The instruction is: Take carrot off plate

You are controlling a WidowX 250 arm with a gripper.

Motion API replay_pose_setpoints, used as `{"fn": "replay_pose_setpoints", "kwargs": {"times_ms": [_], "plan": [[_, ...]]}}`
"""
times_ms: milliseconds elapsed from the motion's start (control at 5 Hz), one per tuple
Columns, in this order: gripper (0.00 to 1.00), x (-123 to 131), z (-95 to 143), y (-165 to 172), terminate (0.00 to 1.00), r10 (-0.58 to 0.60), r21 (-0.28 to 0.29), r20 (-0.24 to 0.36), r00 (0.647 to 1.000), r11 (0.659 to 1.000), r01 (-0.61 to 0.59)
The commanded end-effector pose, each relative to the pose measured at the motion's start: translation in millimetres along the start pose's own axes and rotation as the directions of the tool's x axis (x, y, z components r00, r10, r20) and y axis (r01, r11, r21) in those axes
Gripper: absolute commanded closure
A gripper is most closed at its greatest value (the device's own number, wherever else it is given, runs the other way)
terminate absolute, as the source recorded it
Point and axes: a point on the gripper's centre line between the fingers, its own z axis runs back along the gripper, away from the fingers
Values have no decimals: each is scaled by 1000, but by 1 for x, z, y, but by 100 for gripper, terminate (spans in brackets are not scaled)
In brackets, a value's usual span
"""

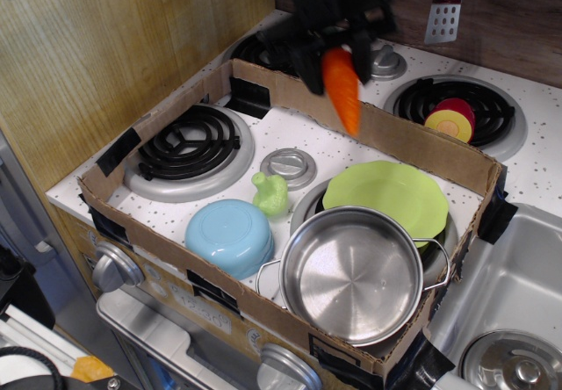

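Note:
My gripper (327, 54) is shut on the top end of the orange carrot (342, 91) and holds it in the air, tip down, over the back cardboard wall near the rear left burner. The carrot's green top is hidden by the fingers. The lime-green plate (386, 192) lies empty on the front right burner, partly behind the steel pot (354, 272). The gripper is well above and to the back left of the plate.
A cardboard box wall (413, 148) rings the front stove area. Inside it are a light blue bowl (230, 234), a pale green toy vegetable (271, 193), a left coil burner (189, 143) and a small round cap (288, 165). A red and yellow toy (450, 118) lies on the rear right burner. A sink (509, 302) is at the right.

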Motion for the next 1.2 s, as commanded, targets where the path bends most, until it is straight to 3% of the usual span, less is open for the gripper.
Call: {"fn": "replay_pose_setpoints", "kwargs": {"times_ms": [0,200,400,600,800,1000], "plan": [[100,16,19,23,0,-358,43,-37,933,932,359],[100,15,2,32,0,-552,-31,-156,819,831,555],[100,20,-14,40,0,-575,-46,-210,791,813,580],[100,24,-28,49,0,-353,10,-207,912,932,363],[100,27,-42,58,0,-296,27,-165,941,952,304],[100,25,-55,63,0,-302,12,-168,938,951,308]]}}
